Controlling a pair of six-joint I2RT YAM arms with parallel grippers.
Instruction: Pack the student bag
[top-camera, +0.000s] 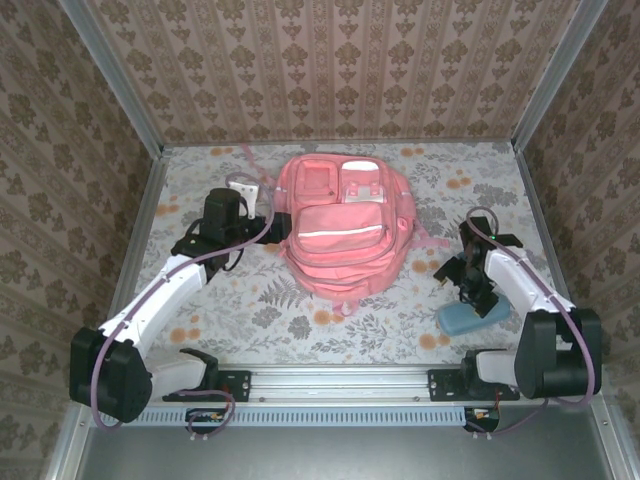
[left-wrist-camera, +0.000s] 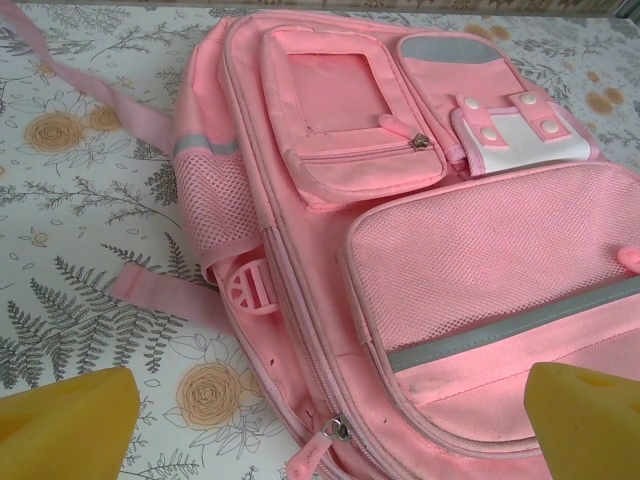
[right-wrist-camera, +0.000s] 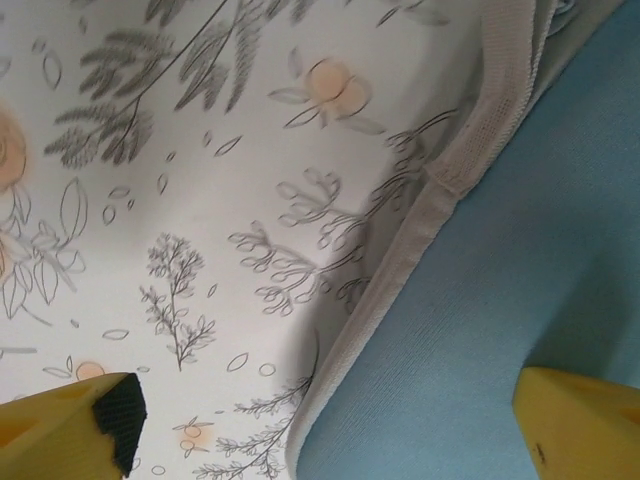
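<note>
1. Above the table (top-camera: 250, 310), the overhead camera shows the pink backpack (top-camera: 345, 235) lying flat with its front pockets up, in the middle and toward the far wall. The left gripper (top-camera: 258, 222) is just beside the backpack's left side. Dark arm parts cover its fingers, so this view does not show how they stand. The right gripper (top-camera: 465, 288) is well apart from the backpack, low over a light blue case (top-camera: 470, 320) near the right edge. Its fingers are too small and dark to read, and the arm hides part of the case.

2. At the left wrist, the left gripper (left-wrist-camera: 330, 430) is spread wide and holds nothing. Its two yellow fingers (left-wrist-camera: 65, 415) show at the bottom corners, both cut off by the frame. The backpack (left-wrist-camera: 450, 250) lies between and beyond them, with its right and lower parts cropped. A zipper pull (left-wrist-camera: 335, 432) sits at the bottom edge. One pink strap (left-wrist-camera: 160, 290) lies on the flowered cloth beside a round buckle (left-wrist-camera: 250, 290). Whether either finger touches the fabric cannot be told.

3. At the right wrist, the right gripper (right-wrist-camera: 330, 420) is also released and wide. One of its fingers (right-wrist-camera: 70, 420) is over the cloth, the other over the blue case (right-wrist-camera: 480, 300). The pale seam (right-wrist-camera: 430, 210) of the case runs between them. Most of the case is out of frame, and contact cannot be judged.
</note>
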